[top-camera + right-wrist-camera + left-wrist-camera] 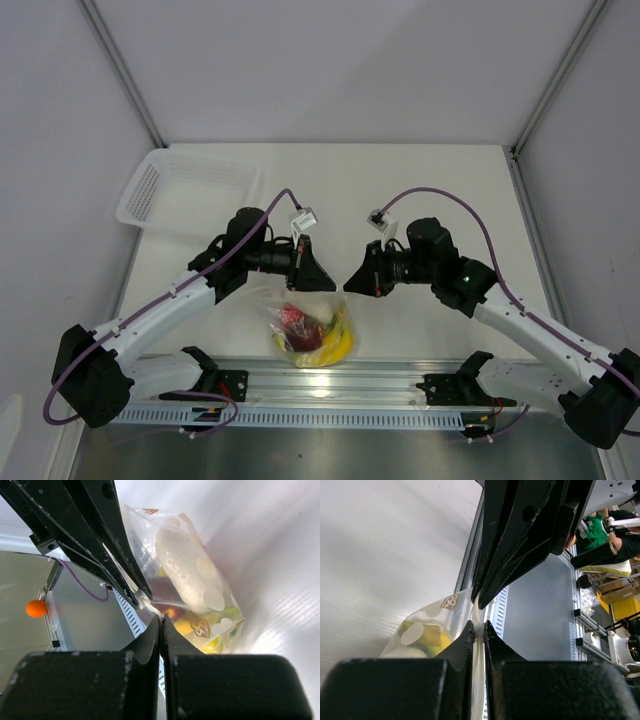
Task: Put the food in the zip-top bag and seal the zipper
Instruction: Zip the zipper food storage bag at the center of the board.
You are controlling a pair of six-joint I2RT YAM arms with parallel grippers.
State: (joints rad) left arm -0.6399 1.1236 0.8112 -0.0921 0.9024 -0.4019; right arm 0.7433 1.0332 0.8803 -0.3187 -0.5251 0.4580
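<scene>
Left gripper: jaws closed down to a film's thickness, pinching the top edge of the zip-top bag. I judge this grip anchors one point of the closure.
Zipper: the pale strip runs straight from my left jaws to the right jaws opposite, pulled taut between them. I cannot tell how much of it is pressed shut.
Food: all inside the bag, below the held edge. This includes the apple, banana bunch and radish. Loading looks complete.
Right gripper: jaws likewise closed on the same edge, just beside the left gripper. I judge this is for pressing or sliding along the strip.
Surface: white table, with the mesh basket at the far left. The bag sits at the near edge by the aluminium rail.
Room: white panels enclose the table; the left wrist view shows people and benches beyond.
</scene>
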